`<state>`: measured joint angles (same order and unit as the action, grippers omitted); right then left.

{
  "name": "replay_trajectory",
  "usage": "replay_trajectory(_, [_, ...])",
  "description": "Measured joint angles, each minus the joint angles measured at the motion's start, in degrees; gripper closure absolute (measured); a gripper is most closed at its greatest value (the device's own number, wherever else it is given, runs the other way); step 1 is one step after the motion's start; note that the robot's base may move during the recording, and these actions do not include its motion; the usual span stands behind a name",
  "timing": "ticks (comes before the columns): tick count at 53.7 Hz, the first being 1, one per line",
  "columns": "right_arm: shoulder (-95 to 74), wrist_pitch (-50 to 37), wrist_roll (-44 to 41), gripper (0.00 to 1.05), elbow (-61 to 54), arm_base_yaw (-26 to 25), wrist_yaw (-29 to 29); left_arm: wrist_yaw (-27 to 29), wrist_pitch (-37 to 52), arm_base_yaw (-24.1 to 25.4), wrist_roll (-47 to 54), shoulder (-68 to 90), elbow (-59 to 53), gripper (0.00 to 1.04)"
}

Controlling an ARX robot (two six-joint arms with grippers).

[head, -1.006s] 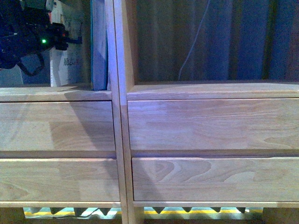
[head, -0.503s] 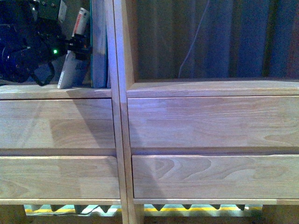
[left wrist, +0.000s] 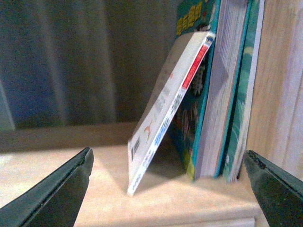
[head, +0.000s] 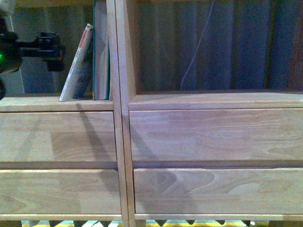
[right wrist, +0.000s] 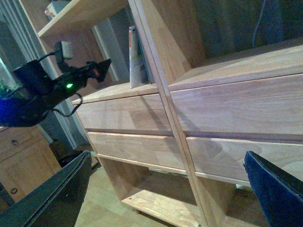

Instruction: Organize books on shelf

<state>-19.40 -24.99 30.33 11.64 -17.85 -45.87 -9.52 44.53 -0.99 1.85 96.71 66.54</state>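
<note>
The light-wood shelf (head: 120,101) fills the front view. In its left compartment a thin white book (head: 75,64) with a red-white spine leans tilted against a thicker teal book (head: 100,49) that stands upright by the divider. My left gripper (head: 59,49) hovers open just left of the thin book, apart from it. In the left wrist view the leaning thin book (left wrist: 165,109) and the teal book (left wrist: 222,94) stand beyond the open left gripper (left wrist: 168,152). My right gripper (right wrist: 166,158) is open and empty, held back in front of the drawers (right wrist: 236,104).
Drawer fronts (head: 213,135) lie below the compartments. The right compartment (head: 213,47) shows a curtain and a thin cable behind it. A darker wooden cabinet (right wrist: 19,161) stands off to the shelf's left. The left arm (right wrist: 42,90) reaches toward the left compartment.
My left gripper has let go of the thin white book and drawn back to the left. The book now leans free against the teal one. The shelf sits slightly lower in the view.
</note>
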Motion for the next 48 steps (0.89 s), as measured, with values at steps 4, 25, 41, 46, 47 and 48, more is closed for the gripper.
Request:
replay_trajectory(4, [0.0, 0.0, 0.0, 0.07, 0.0, 0.0, 0.0, -0.7, -2.1, 1.6, -2.7, -7.9, -9.0, 0.07])
replay_trajectory(25, [4.5, 15.5, -9.7, 0.19, 2.8, 5.9, 19.1, 9.6, -26.5, 1.1, -2.9, -61.4, -49.5, 0.51])
replay_trajectory(41, [11.9, 27.1, -28.7, 0.76, -2.4, 17.6, 45.6, 9.5, -25.8, 1.1, -2.4, -68.9, -57.7, 1.02])
replay_trajectory(46, [12.9, 26.5, -29.3, 0.95, -4.0, 17.6, 45.7, 9.5, -26.1, 1.1, -2.4, -71.2, -59.4, 1.02])
replay_trajectory(47, [13.2, 26.5, -29.4, 1.00, -4.4, 17.6, 45.7, 9.5, -26.3, 1.1, -2.4, -71.8, -59.8, 1.02])
replay_trajectory(48, [13.5, 26.4, -29.9, 1.02, -4.8, 17.6, 45.7, 9.5, -26.5, 1.1, -2.4, -72.4, -60.1, 1.02])
